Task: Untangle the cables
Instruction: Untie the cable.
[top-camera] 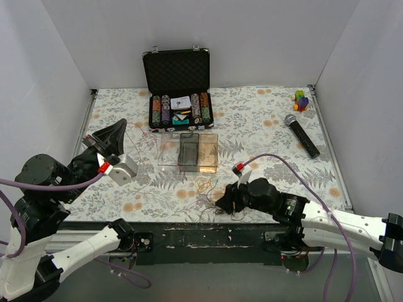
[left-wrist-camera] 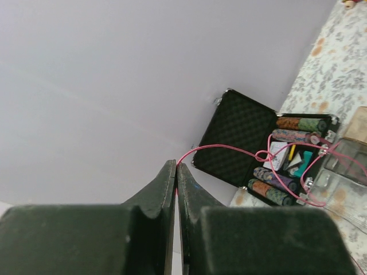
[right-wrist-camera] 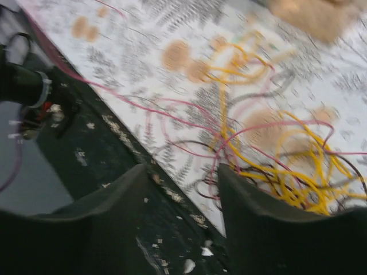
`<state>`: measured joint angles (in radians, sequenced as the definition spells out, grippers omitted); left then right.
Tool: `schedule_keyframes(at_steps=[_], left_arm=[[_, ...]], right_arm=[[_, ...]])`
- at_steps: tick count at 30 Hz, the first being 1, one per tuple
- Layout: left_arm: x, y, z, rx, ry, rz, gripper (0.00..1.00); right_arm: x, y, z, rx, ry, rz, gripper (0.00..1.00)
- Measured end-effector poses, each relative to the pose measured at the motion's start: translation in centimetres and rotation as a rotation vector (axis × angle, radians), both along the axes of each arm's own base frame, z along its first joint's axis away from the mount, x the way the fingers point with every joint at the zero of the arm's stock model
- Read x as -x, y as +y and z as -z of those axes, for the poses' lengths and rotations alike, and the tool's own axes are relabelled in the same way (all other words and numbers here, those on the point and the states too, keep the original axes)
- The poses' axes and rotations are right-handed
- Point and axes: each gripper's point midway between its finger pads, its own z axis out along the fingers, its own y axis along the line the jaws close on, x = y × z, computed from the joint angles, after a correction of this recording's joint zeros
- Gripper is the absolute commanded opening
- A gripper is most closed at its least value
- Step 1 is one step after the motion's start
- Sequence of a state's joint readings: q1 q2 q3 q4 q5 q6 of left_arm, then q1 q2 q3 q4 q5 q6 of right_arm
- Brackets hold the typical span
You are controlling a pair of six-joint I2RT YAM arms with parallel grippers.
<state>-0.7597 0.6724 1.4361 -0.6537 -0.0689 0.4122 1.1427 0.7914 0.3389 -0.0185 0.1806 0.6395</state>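
Your left gripper (left-wrist-camera: pixel 176 166) is pressed together, pinching the pink cable (left-wrist-camera: pixel 229 147) at its tips. From there the cable loops away toward the open poker chip case (left-wrist-camera: pixel 238 123) ahead. Your right gripper (right-wrist-camera: pixel 183 172) is spread and holds nothing. The tangle (right-wrist-camera: pixel 275 160) of yellow, pink and dark cables lies on the table (right-wrist-camera: pixel 189 23) just ahead of its right finger.
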Motion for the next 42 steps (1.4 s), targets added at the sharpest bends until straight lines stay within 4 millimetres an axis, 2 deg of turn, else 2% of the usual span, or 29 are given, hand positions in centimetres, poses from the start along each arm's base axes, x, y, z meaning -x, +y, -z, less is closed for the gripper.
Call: schedule_keyframes(at_steps=[2, 5, 7, 9, 14, 18, 22, 28, 34, 42], left_arm=[[0.2, -0.5, 0.6, -0.007, 0.024, 0.031, 0.00], [0.7, -1.3, 1.4, -0.014, 0.056, 0.082, 0.00], [0.9, -1.7, 1.7, -0.013, 0.073, 0.108, 0.00], [1.2, -2.2, 2.2, -0.017, 0.094, 0.135, 0.00], [1.5, -3.1, 3.2, -0.036, 0.135, 0.183, 0.00], [1.6, -3.8, 4.1, -0.059, 0.165, 0.216, 0.00], [1.8, -4.3, 4.7, -0.081, 0.184, 0.242, 0.00], [2.2, -4.5, 4.9, -0.097, 0.178, 0.267, 0.00], [2.5, -4.4, 4.7, -0.104, 0.162, 0.272, 0.00], [2.8, -4.2, 5.2, -0.121, 0.151, 0.278, 0.00]], right_arm=[[0.2, 1.5, -3.6, -0.053, -0.059, -0.083, 0.72], [-0.1, 3.7, -10.0, -0.135, -0.165, -0.167, 0.74], [-0.4, 4.7, -14.0, -0.184, -0.237, -0.200, 0.74], [-0.8, 5.3, -17.1, -0.212, -0.304, -0.217, 0.75], [-2.6, 6.9, -22.0, -0.207, -0.439, -0.230, 0.76], [-5.4, 9.2, -25.3, -0.204, -0.518, -0.227, 0.76], [-7.2, 11.1, -26.1, -0.199, -0.559, -0.259, 0.76], [-6.4, 13.5, -25.8, -0.209, -0.588, -0.403, 0.77], [-5.0, 14.0, -26.2, -0.226, -0.630, -0.511, 0.77], [-4.9, 13.7, -26.8, -0.215, -0.700, -0.539, 0.77]])
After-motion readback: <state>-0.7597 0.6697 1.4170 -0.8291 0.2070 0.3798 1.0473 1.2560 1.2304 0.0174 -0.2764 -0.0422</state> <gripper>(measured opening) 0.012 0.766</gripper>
